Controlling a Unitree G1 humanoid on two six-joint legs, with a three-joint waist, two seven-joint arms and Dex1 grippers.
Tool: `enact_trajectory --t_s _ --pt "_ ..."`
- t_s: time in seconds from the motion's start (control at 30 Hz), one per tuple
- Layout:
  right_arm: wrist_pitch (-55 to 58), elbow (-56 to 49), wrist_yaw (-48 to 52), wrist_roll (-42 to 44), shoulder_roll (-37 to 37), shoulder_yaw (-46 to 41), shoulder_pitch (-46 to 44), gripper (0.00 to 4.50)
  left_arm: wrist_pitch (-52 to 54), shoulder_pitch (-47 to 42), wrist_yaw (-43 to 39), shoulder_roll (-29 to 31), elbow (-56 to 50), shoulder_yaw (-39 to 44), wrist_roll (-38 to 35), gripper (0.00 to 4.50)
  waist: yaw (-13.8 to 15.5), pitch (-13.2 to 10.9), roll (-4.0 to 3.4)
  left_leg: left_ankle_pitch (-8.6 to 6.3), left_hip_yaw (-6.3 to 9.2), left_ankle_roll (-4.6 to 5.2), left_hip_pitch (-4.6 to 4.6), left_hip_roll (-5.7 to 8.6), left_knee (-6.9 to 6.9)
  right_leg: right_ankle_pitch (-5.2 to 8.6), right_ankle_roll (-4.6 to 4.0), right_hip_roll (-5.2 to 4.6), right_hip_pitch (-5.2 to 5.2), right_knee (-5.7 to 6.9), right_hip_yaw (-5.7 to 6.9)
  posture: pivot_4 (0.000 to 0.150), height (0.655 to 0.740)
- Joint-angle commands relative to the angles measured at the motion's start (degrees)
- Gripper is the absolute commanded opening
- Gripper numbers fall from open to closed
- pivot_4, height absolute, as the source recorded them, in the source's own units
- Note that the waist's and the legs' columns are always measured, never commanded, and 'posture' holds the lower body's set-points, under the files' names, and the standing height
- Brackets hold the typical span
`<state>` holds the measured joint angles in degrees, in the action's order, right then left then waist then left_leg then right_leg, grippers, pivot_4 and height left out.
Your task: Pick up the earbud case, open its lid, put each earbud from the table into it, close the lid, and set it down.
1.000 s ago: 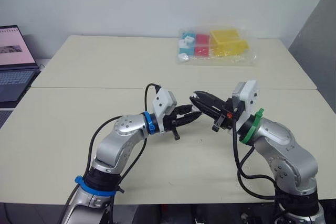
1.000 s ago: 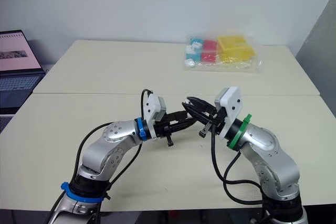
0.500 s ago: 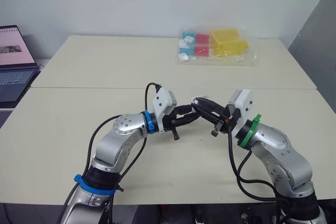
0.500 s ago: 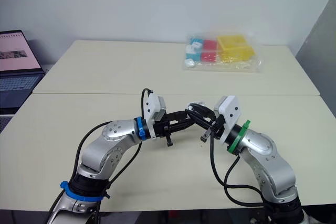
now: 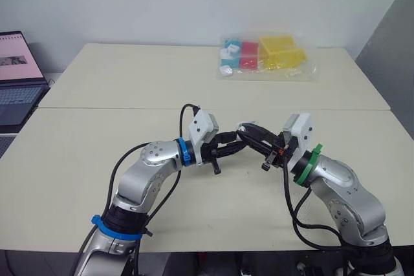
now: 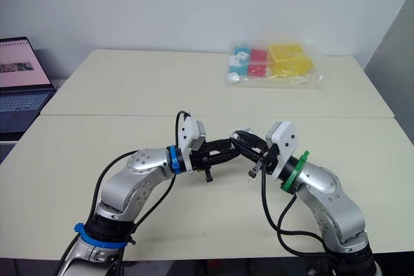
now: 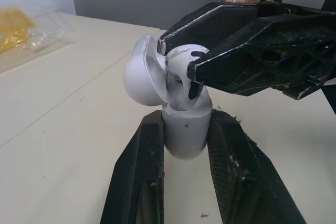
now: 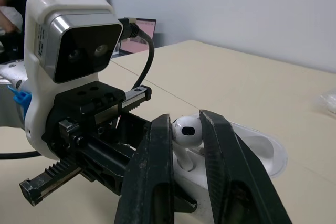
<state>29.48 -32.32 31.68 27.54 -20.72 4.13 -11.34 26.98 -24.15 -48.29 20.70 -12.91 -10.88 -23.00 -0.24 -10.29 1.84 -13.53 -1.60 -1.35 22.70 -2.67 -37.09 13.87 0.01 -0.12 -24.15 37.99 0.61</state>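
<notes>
There are no words or numbers here that can be read. The laptop screen point(image 5: 13, 56) shows a pink page with a small dark picture on it, but any writing there is too tiny to make out. The clear bag point(image 5: 268, 57) of blue, red and yellow boxes shows no label that can be read.
</notes>
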Motion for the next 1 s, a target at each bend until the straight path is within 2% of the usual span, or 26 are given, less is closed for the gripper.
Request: enact_trajectory --t_s 0.03,0.37,0.6,0.83,1.0 --pt "1.4 -0.5 -1.5 1.7 0.7 -0.9 0.6 0.39 -1.1 -0.9 0.5 -0.1 -2.0 2.1 -1.1 0.78 0.0 0.0 0.00 0.00 0.00 0.00 0.00 0.00 0.00 0.00 0.00 0.00 0.00 0.00 0.00 0.150 0.7387" --pt "-0.3 0.7 -3.0 0.2 1.5 -0.6 2.7 0.39 -1.0 -0.8 0.8 -0.1 -2.4 2.3 -1.3 0.78 0.0 0.0 0.00 0.00 0.00 0.00 0.00 0.00 0.01 0.00 0.00 0.00 0.00 -0.01 0.00 0.150 0.7387" --pt "-0.1 -1.5 -2.9 0.1 -0.1 -1.1 1.8 2.74 -0.9 -0.7 0.8 0.3 -2.5 2.2 -1.5 0.78 0.0 0.0 0.00 0.00 0.01 0.00 0.01 0.00 0.01 0.00 0.00 0.00 0.00 -0.02 0.01 0.150 0.7387" --pt "1.0 -3.9 -3.2 2.0 -1.7 -2.7 1.7 2.77 -0.9 -0.4 0.9 0.3 -2.6 2.0 -1.5 0.78 0.0 0.0 0.00 0.00 -0.01 0.00 0.00 0.01 0.02 0.00 0.00 -0.01 -0.01 -0.02 0.00 0.150 0.7387" --pt "5.1 -8.8 -2.0 7.3 -6.2 -7.4 1.6 2.77 -0.9 -0.1 1.1 0.7 -2.6 2.2 -1.5 0.78 0.1 0.0 0.00 0.00 0.00 0.00 0.03 0.02 0.02 0.01 0.00 -0.02 -0.01 -0.03 0.00 0.150 0.7387"
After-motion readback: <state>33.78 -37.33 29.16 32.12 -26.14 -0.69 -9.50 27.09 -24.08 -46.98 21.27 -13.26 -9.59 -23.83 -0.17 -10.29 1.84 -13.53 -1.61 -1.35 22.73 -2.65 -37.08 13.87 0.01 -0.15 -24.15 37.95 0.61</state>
